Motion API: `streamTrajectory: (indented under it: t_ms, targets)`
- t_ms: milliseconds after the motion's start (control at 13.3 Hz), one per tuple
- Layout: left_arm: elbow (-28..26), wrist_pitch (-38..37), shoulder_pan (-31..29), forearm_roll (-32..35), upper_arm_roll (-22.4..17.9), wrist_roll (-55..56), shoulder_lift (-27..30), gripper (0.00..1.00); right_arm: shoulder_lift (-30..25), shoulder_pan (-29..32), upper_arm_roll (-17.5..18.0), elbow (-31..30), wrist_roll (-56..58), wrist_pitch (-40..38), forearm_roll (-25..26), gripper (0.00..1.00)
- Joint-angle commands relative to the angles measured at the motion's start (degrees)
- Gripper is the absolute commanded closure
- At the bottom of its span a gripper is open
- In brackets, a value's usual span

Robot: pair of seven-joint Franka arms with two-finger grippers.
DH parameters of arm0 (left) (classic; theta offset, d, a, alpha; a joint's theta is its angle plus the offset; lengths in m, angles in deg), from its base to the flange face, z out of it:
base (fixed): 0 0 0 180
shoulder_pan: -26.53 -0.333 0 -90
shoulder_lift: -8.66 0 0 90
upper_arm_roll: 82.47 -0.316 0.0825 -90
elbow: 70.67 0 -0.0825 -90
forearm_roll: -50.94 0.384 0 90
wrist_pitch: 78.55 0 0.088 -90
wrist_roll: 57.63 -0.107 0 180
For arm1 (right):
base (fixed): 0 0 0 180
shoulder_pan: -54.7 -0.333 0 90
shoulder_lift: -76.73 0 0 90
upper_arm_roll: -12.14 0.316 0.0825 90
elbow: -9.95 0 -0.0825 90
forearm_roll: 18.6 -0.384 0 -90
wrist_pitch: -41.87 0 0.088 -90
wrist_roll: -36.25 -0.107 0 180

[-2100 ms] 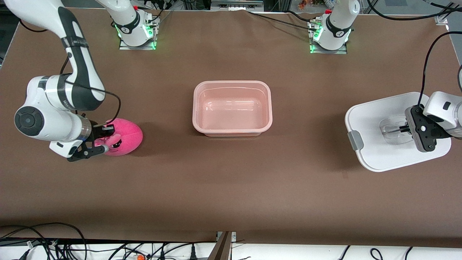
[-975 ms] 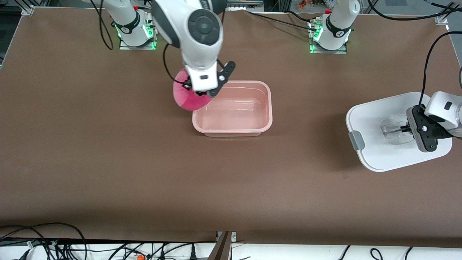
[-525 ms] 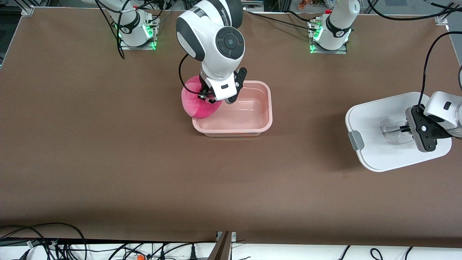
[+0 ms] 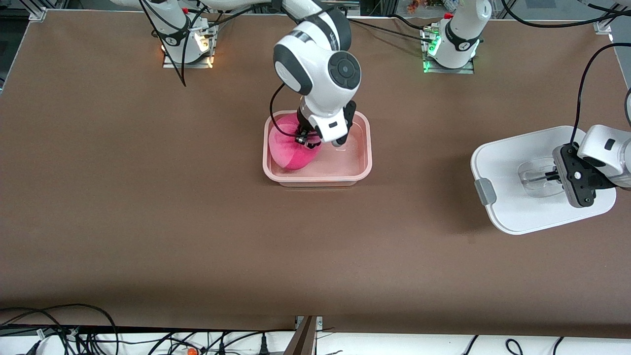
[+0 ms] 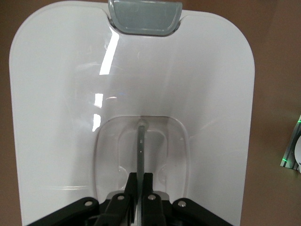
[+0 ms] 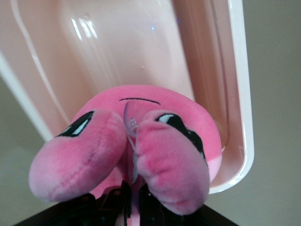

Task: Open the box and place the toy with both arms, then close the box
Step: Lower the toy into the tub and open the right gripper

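Look at the box [image 4: 366,148] first. It sits open in the middle of the brown table [image 4: 148,222], with no lid on it. It is a see-through pink tub.

Your right gripper [image 4: 309,142] is over the box, at the end nearest the right arm's base. Its fingers are squeezed shut on the toy [image 4: 291,150]. They pinch a bit of the plush between its two puffy pink parts. The toy is round and bright pink, with dark eyes. It hangs down inside the box walls. You cannot tell if it touches the bottom of the box.

The lid [image 4: 512,158] is well apart from the box, toward the left arm's end of the table. It is white, with a grey clip [image 4: 484,191] on the edge that faces the box. Your left gripper [image 4: 554,176] is down in the dip in the middle of the lid. Its fingers are shut tight on the thin handle bar [image 5: 140,150] there. The lid looks a bit tilted, and it is held up off the table.
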Motion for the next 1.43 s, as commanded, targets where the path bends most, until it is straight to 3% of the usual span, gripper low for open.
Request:
streamTrajectory:
  t_ms: [0,450,525,825,1200,1350]
  targets:
    - [0.7,-1.0,0.1,0.0,0.0,-1.3,0.3,1.00,3.4,-1.8,-0.3,2.0,-0.6,-0.1,3.6,1.00]
    - [0.7,-1.0,0.1,-0.2,0.0,-1.4,0.3,1.00,8.4,-4.5,-0.3,1.9,-5.6,6.4,6.6,1.00]
    - [0.7,-1.0,0.1,-0.2,0.0,-1.4,0.3,1.00,8.8,-4.7,-0.3,1.9,-6.6,7.6,6.7,0.01]
    - [0.8,-1.0,0.2,-0.2,0.1,-1.1,0.4,1.00,7.2,-5.1,-0.2,2.3,-11.0,10.1,6.2,0.00]
    - [0.8,-1.0,0.2,-0.2,0.2,-1.3,0.4,1.00,-3.4,4.9,-0.5,2.3,-11.2,9.5,0.5,0.00]
    - [0.8,-1.0,0.2,-0.3,0.4,-1.1,0.4,1.00,-9.5,5.4,-3.8,0.6,-14.3,6.7,-0.5,0.00]
